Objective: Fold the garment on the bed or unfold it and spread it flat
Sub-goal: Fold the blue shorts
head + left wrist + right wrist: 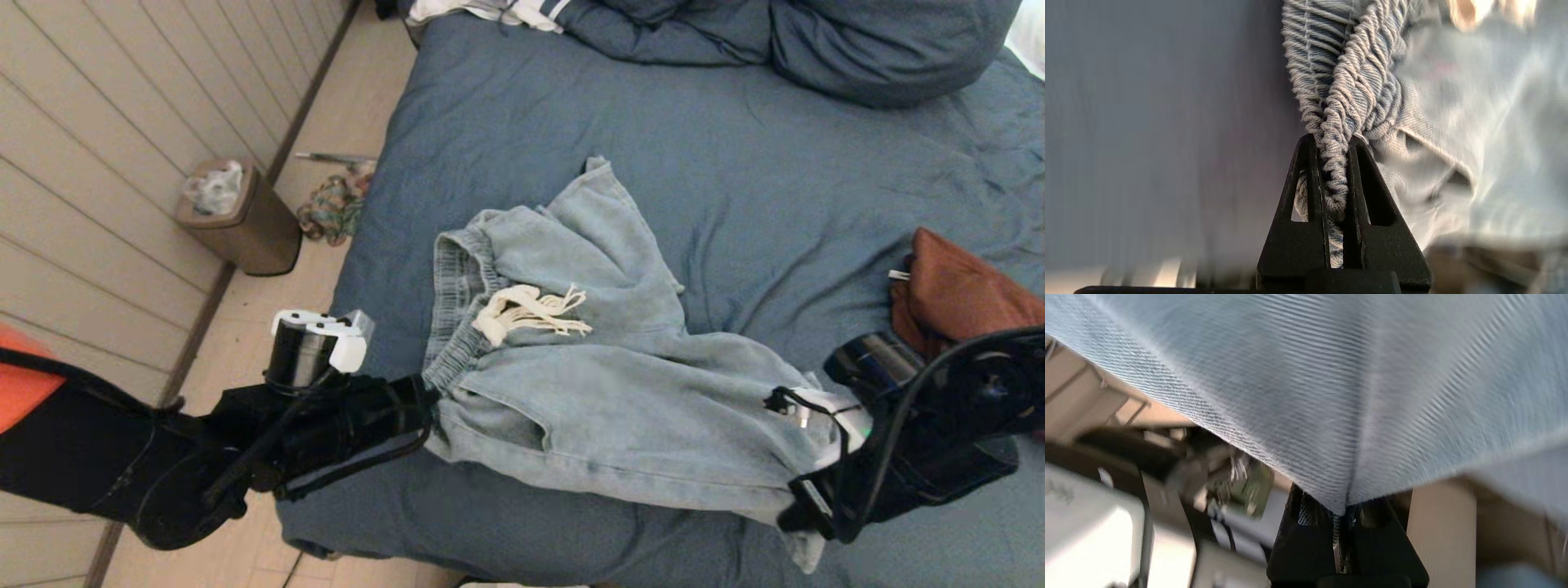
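Light-blue denim shorts (604, 384) with a gathered waistband and a cream drawstring (526, 312) lie rumpled near the front of the slate-blue bed (735, 147). My left gripper (429, 392) is at the waistband's near corner, shut on the gathered elastic (1333, 171). My right gripper (804, 502) is at the near right leg hem, shut on a fold of the denim (1345, 498), which hangs stretched between the two arms. The denim (1331, 375) fills most of the right wrist view.
A rust-brown garment (963, 294) lies at the bed's right edge. The bunched blue duvet (816, 41) and a white striped cloth (490, 10) sit at the head. On the floor to the left stand a bin (241, 216) and a colourful heap (331, 208).
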Tool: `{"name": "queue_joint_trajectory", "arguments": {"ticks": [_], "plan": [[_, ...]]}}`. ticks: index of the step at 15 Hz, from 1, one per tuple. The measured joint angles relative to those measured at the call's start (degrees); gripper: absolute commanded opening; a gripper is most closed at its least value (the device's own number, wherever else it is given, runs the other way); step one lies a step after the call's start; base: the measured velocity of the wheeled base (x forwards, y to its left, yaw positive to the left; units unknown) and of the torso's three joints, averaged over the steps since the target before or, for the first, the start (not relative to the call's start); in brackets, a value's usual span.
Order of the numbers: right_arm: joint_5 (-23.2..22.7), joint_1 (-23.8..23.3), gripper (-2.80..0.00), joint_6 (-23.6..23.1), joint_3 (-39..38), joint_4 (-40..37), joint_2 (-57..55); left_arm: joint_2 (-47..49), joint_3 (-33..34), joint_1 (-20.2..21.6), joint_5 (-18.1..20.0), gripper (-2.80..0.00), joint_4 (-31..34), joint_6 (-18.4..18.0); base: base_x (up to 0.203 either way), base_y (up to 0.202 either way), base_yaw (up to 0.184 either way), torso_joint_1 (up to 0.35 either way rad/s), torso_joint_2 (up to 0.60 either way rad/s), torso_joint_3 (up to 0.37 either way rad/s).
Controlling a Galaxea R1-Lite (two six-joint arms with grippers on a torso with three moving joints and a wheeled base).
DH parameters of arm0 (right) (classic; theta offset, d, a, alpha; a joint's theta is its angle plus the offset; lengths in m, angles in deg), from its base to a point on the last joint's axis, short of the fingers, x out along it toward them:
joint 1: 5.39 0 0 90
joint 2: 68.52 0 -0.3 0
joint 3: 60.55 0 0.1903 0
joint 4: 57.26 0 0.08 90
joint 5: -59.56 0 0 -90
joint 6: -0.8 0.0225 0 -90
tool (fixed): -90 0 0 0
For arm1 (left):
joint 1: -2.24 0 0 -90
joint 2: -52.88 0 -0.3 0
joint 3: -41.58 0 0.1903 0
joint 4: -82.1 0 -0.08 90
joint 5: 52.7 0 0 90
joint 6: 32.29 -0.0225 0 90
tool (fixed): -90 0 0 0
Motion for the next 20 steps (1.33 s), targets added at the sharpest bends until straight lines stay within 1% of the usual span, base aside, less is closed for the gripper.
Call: {"name": "queue_joint_trajectory", "arguments": {"ticks": [2, 4, 7, 10, 12, 14, 17, 19, 20], "plan": [[-0.08, -3.39, -2.8, -2.5, -2.34, -3.44, 2.49, -3.91, 5.05, -1.84, 0.0, -2.8, 4.49, 1.15, 0.0, 0.0, 0.0, 0.0, 0.0, 0.0], [-0.11, -5.48, -2.8, -3.05, -5.34, -3.75, 5.04, -8.28, 9.77, -2.63, -0.02, -2.8, 5.58, 1.6, 0.0, 0.0, 0.0, 0.0, 0.0, 0.0], [-0.44, -6.2, -2.8, -3.1, -9.36, -3.87, 8.6, -14.98, 16.74, -3.94, 0.08, -2.8, 6.88, 1.68, 0.0, 0.0, 0.0, 0.0, 0.0, 0.0], [-1.83, -6.31, -2.8, -2.85, -10.1, -3.88, 11.09, -20.38, 20.32, -4.56, 0.22, -2.8, 8.44, 1.77, 0.0, 0.0, 0.0, 0.0, 0.0, 0.0], [-3.18, -6.26, -2.8, -2.31, -8.54, -3.95, 12.11, -23.97, 20.07, -4.61, 0.28, -2.8, 11.96, 1.69, 0.0, 0.0, 0.0, 0.0, 0.0, 0.0], [-4.21, -6.01, -2.8, 0.05, -5.0, -3.95, 12.31, -25.66, 18.18, -3.82, 0.52, -2.8, 14.26, 1.72, 0.0, 0.0, 0.0, 0.0, 0.0, 0.0], [-5.21, -3.32, -2.8, 5.88, 3.21, -3.95, 11.57, -24.44, 13.74, -0.64, 0.64, -2.8, 14.43, 1.67, 0.0, 0.0, 0.0, 0.0, 0.0, 0.0], [-5.35, -0.25, -2.8, 10.88, 10.9, -3.97, 9.84, -22.26, 10.7, 1.9, 1.11, -2.8, 14.43, 1.69, 0.0, 0.0, 0.0, 0.0, 0.0, 0.0], [-5.36, 1.09, -2.8, 13.04, 15.07, -4.07, 8.56, -21.22, 9.36, 3.42, 1.96, -2.8, 14.4, 1.69, 0.0, 0.0, 0.0, 0.0, 0.0, 0.0]]}}
